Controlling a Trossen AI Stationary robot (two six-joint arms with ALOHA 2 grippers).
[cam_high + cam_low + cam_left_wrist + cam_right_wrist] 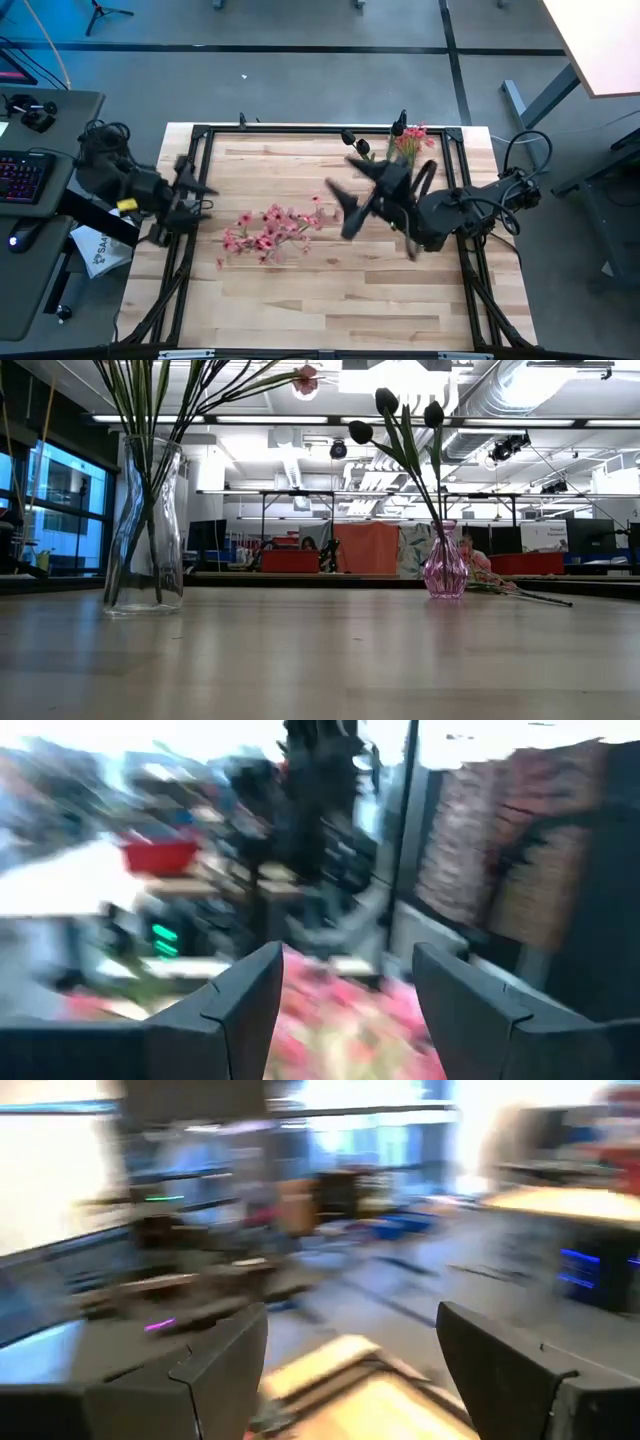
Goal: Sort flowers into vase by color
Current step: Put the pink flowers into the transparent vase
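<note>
A loose bunch of pink flowers (268,230) lies flat on the wooden table; it shows low behind the vase (510,588). The small pink-purple vase (445,568) stands upright and holds dark buds (385,402) on green stems. A tall clear glass vase (145,525) holds green stems and a pink blossom (305,378); pink blossoms (412,140) show at the table's far right. My left gripper (203,190) is open at the table's left edge, left of the loose bunch. My right gripper (341,208) is open above the table, right of the tall vase's blossoms.
A black metal frame (300,130) runs around the table top. To the left of the table stands a desk with a keyboard (22,175). Bare wood (330,310) lies along the near side of the table.
</note>
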